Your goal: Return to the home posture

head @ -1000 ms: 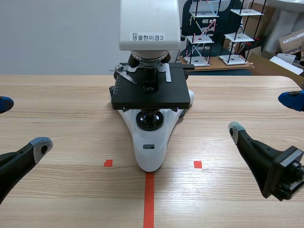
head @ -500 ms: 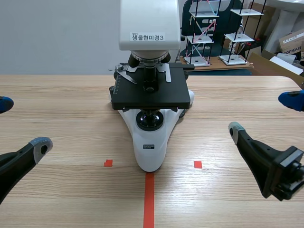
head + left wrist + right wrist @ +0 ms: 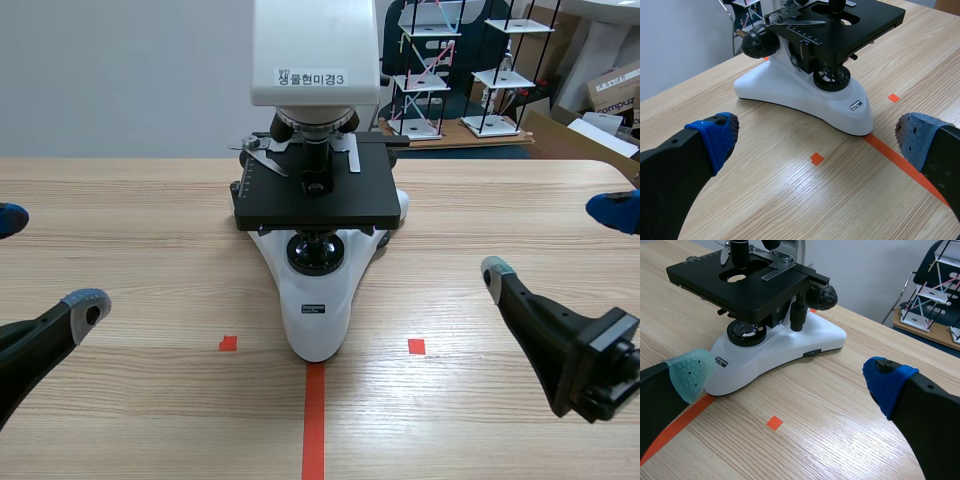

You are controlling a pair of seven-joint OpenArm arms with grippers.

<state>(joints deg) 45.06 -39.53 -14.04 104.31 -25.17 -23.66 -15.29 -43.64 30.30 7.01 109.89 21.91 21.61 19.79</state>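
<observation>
As microscope (image 3: 315, 250) holds bench (image 3: 140, 200) middle, left claw (image 3: 45, 262) and right claw (image 3: 553, 241) hang near side edges, fingers apart, empty, equally distant.

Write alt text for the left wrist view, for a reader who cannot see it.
A white microscope with a black stage stands on a wooden table, just ahead of the open left gripper, which holds nothing. An orange-red tape line runs from the microscope's base toward the gripper.
</observation>
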